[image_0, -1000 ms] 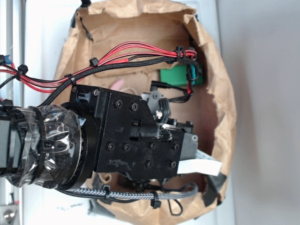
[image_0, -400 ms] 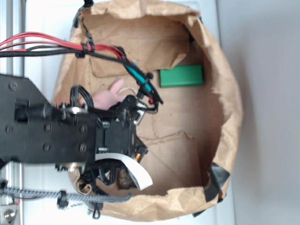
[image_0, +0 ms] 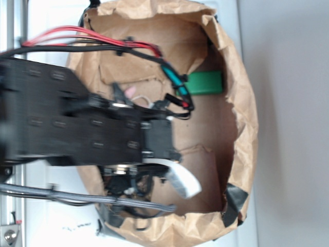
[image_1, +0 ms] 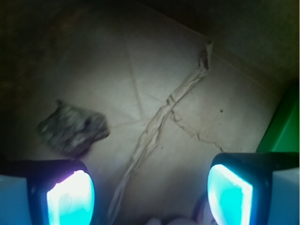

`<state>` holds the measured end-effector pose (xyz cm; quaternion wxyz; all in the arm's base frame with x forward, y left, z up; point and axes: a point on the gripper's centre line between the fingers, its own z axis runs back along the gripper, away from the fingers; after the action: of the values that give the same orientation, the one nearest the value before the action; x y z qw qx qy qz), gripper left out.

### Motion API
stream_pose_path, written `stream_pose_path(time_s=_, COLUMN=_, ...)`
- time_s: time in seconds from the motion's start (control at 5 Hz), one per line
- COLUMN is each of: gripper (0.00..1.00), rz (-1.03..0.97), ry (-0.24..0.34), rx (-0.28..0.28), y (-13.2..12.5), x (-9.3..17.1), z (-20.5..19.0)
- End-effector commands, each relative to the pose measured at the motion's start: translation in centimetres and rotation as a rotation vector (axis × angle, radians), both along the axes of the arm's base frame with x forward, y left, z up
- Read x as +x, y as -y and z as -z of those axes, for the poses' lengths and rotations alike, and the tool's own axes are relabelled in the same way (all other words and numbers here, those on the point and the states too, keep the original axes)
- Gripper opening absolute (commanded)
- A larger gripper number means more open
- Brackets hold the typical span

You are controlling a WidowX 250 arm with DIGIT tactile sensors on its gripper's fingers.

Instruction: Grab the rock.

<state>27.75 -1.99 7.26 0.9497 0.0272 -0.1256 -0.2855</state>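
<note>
Brown paper bag point(image_0: 241, 103) with torn, crumpled walls, filling most of the exterior view, mouth facing the camera, creased brown floor inside; black tape on its lower right rim; white surface around it. Blurred black robot arm point(image_0: 72, 123) reaching in from the left, covering the left half of the bag; red and black cables point(image_0: 103, 43) running along its top edge, braided cable along the bottom, white curved strip at its lower right. Green rectangular block point(image_0: 208, 82) lying against the far wall of the bag, upper right, partly crossed by a teal-sheathed cable; seen again as a green edge at the right border of the wrist view. Pink plush bunny point(image_0: 129, 91) almost wholly hidden behind the arm, only a pink sliver showing.

From the wrist view: gripper point(image_1: 150, 194) spread wide, nothing between the fingers point(image_1: 70, 197), both pads glowing cyan at the lower corners; raised, crumpled fold in the paper running diagonally across the floor between them. Rock point(image_1: 72, 129), dark, mottled, jagged, resting on the bag floor just above the finger at the left of the frame, apart from it, outside the gap; partly hidden by the arm in the exterior view. Pinkish blur at the bottom edge too unclear to name.
</note>
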Motion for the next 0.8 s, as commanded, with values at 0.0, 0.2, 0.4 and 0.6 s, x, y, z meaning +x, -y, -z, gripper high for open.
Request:
stream_pose_path(time_s=0.0, gripper=1.0, rz=0.119, ry=0.089, rx=0.033, y=1.8, x=1.1, z=-0.5)
stream_pose_path(time_s=0.2, gripper=1.0, rz=0.222, ry=0.071, rx=0.008, y=1.6, x=0.5, z=-0.6)
stream_pose_path(time_s=0.4, gripper=1.0, rz=0.295, ry=0.032, rx=-0.028, y=0.9, x=0.9, z=-0.7)
stream_pose_path(time_s=0.6, gripper=1.0, rz=0.32, ry=0.007, rx=-0.046, y=1.3, x=1.7, z=-0.7)
